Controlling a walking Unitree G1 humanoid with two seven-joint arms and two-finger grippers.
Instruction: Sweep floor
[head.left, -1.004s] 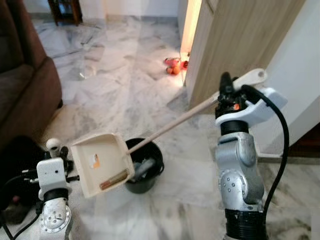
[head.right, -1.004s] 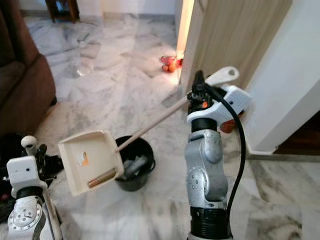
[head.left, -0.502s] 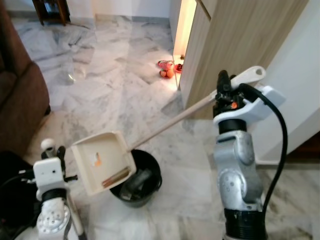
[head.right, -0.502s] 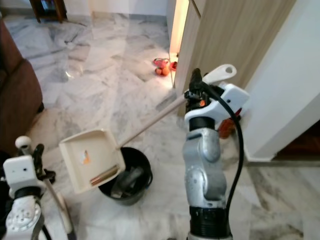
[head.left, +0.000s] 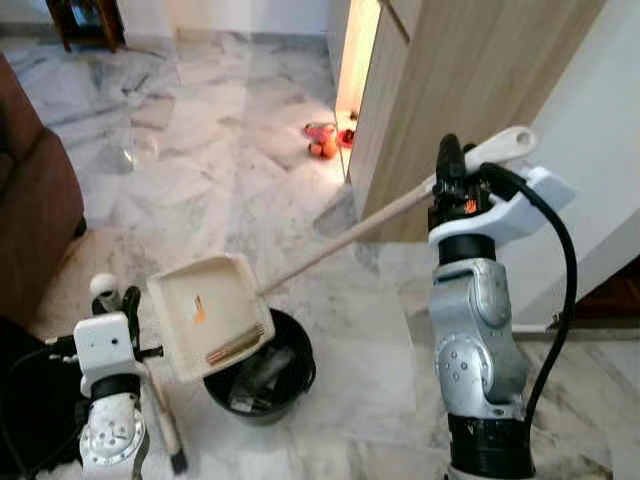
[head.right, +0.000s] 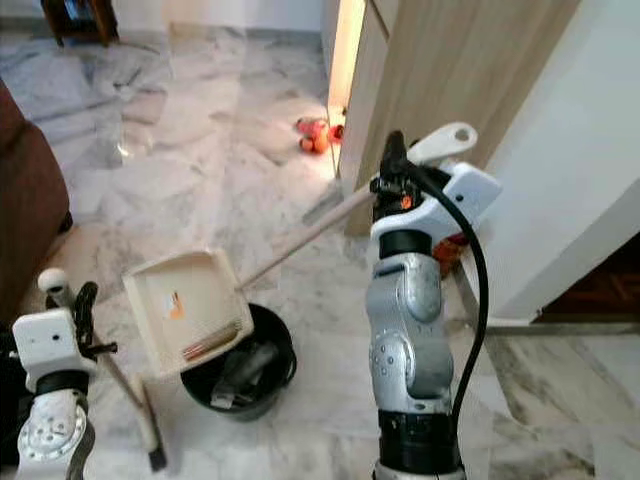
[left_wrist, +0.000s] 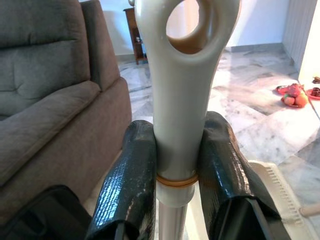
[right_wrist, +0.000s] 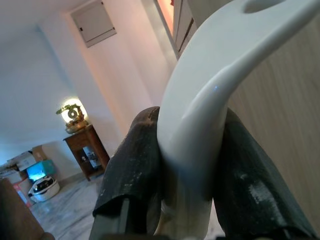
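A cream dustpan (head.left: 210, 315) hangs tilted over a black bucket (head.left: 262, 375), with an orange scrap and a brown strip of debris lying in it. Its long pale handle (head.left: 350, 235) rises to my right gripper (head.left: 448, 172), which is shut on the handle's white looped end (right_wrist: 210, 95). At the lower left, my left gripper (left_wrist: 175, 172) is shut on the top of the broom handle (left_wrist: 182, 65). The broom's stick (head.left: 165, 425) slants down to the floor beside the bucket. Grey rubbish lies inside the bucket.
A brown sofa (head.left: 30, 205) stands on the left, with a black bag (head.left: 25, 405) by my left arm. A wooden door (head.left: 450, 80) and a white wall (head.left: 605, 150) close off the right. Orange-red fruit lies on the marble floor by the doorway.
The whole picture has shifted, so the camera has moved. The dustpan now hangs more directly over the bucket, and the broom stick has come into sight. Both grips are unchanged.
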